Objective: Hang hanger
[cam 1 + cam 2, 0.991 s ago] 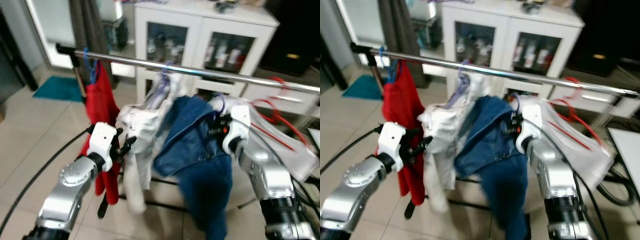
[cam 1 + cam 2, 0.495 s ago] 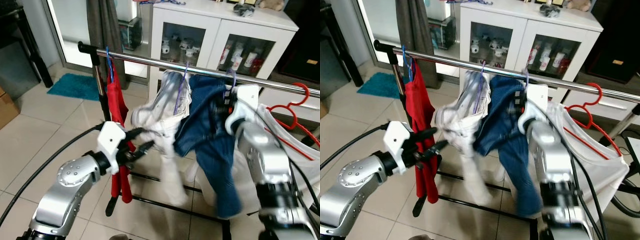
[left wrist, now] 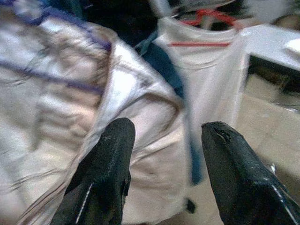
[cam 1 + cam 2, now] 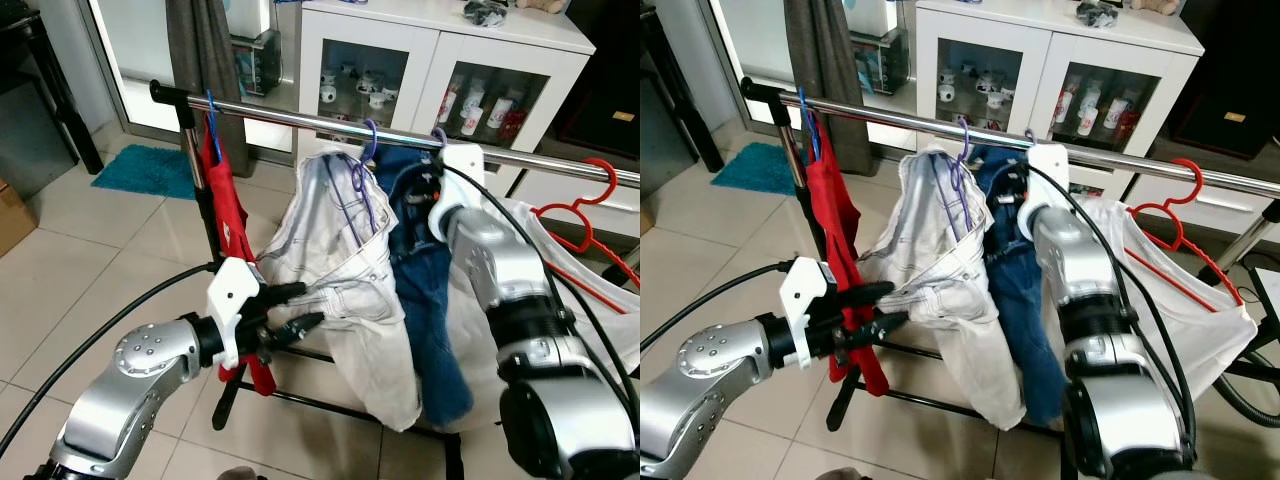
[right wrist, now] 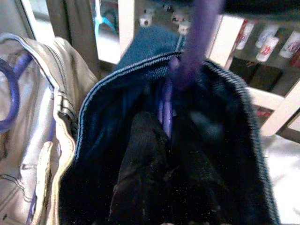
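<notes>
A chrome rail (image 4: 300, 118) carries a red garment (image 4: 225, 215), white jeans (image 4: 340, 240) and blue jeans (image 4: 430, 300). The blue jeans hang on a purple hanger (image 4: 438, 135) whose hook sits over the rail. My right gripper (image 4: 425, 195) is up at the rail inside the jeans' waistband. In the right wrist view its fingers (image 5: 140, 168) are shut around the purple hanger (image 5: 194, 42). My left gripper (image 4: 295, 310) is open, lower down, its fingertips touching the white jeans' fabric (image 3: 56, 93).
A white shirt (image 4: 1180, 300) on a red hanger (image 4: 590, 190) hangs at the rail's right end. A white glass-door cabinet (image 4: 430, 60) stands behind the rack. A teal mat (image 4: 140, 170) lies on the tiled floor at left. The rack's base bar (image 4: 330, 405) runs low.
The right gripper shifted the blue jeans at the rail, and the hook now rests over the rail. The white jeans have swung back and hang askew.
</notes>
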`<state>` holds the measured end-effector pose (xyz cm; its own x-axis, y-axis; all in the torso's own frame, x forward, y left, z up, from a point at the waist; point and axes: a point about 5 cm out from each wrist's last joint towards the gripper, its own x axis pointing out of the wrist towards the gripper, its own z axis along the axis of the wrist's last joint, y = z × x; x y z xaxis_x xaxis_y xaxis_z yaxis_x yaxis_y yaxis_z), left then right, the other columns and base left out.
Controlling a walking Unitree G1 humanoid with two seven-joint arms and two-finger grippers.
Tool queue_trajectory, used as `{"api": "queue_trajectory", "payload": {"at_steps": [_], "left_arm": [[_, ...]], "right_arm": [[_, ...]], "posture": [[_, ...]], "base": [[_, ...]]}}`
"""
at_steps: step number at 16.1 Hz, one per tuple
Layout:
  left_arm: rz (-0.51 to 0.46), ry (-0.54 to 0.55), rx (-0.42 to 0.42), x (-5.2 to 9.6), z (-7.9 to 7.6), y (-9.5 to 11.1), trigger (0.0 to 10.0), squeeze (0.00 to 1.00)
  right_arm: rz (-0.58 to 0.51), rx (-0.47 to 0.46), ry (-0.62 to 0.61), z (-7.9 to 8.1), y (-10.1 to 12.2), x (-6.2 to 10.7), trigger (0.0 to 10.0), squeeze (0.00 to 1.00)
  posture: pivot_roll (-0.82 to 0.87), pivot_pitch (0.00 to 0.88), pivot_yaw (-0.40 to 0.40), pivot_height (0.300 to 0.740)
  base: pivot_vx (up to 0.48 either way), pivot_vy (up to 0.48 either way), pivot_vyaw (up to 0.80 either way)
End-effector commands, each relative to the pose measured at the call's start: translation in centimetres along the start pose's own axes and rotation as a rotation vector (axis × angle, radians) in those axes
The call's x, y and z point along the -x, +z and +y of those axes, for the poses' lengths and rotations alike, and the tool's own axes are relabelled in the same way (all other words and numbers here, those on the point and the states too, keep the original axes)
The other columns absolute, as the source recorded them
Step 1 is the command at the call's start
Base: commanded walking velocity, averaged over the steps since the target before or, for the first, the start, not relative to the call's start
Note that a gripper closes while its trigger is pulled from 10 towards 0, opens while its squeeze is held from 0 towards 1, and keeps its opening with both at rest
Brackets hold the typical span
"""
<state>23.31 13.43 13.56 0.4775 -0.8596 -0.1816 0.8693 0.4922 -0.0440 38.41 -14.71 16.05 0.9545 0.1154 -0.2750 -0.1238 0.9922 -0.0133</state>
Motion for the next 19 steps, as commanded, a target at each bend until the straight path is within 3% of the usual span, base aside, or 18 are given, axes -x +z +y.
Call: {"api": "queue_trajectory", "payload": {"at_steps": [1,4,5,6,8,9,13,15,19], "left_arm": [[-0.013,-0.053,-0.003,-0.2,-0.5,0.6,10.0,0.0],[-0.014,-0.07,0.007,-0.3,-0.6,0.8,10.0,0.0],[-0.016,-0.064,0.006,-0.3,-0.6,0.8,10.0,0.0],[-0.022,-0.027,-0.002,-0.3,-0.2,0.9,10.0,0.0],[-0.016,0.115,-0.024,-0.1,1.0,0.6,10.0,0.0],[-0.016,0.115,-0.024,-0.1,1.0,0.6,10.0,0.0],[-0.047,0.333,-0.019,0.7,2.7,0.3,10.0,0.0],[-0.069,0.365,-0.014,0.6,2.9,0.4,10.0,0.0],[-0.074,0.364,-0.024,0.0,2.7,0.4,10.0,0.0]], "right_arm": [[0.037,0.007,-0.004,0.0,-0.5,-0.1,10.0,0.0],[0.052,-0.025,0.01,-0.3,-0.9,0.1,10.0,0.03],[0.032,-0.035,0.007,-0.6,-0.8,0.3,10.0,0.93],[-0.027,-0.03,0.03,-1.1,-0.2,1.2,10.0,1.0],[-0.17,-0.008,0.126,-1.8,1.5,3.7,10.0,1.0],[-0.17,-0.008,0.126,-1.8,1.5,3.7,10.0,1.0],[-0.193,-0.087,0.378,-2.9,1.5,9.3,10.0,1.0],[-0.243,-0.093,0.365,-3.7,1.3,10.5,10.0,1.0],[-0.233,0.024,0.272,-5.8,-0.2,11.6,10.0,1.0]], "posture": [[0.09,0.0,-0.054,0.74],[0.08,0.0,-0.054,0.74],[0.08,0.0,-0.054,0.74],[0.08,0.0,-0.054,0.74],[0.08,0.0,-0.05,0.74],[0.08,0.0,-0.05,0.74],[0.06,0.0,-0.037,0.74],[0.05,0.0,-0.032,0.74],[0.04,0.0,-0.029,0.74]], "base": [[0.0,0.0,0.0],[0.0,0.0,0.0],[0.0,0.0,0.0],[0.0,0.0,0.0],[0.0,0.0,0.0],[0.0,0.0,0.0],[0.0,-0.08,0.0],[0.0,-0.48,0.0],[0.0,-0.48,0.0]]}}
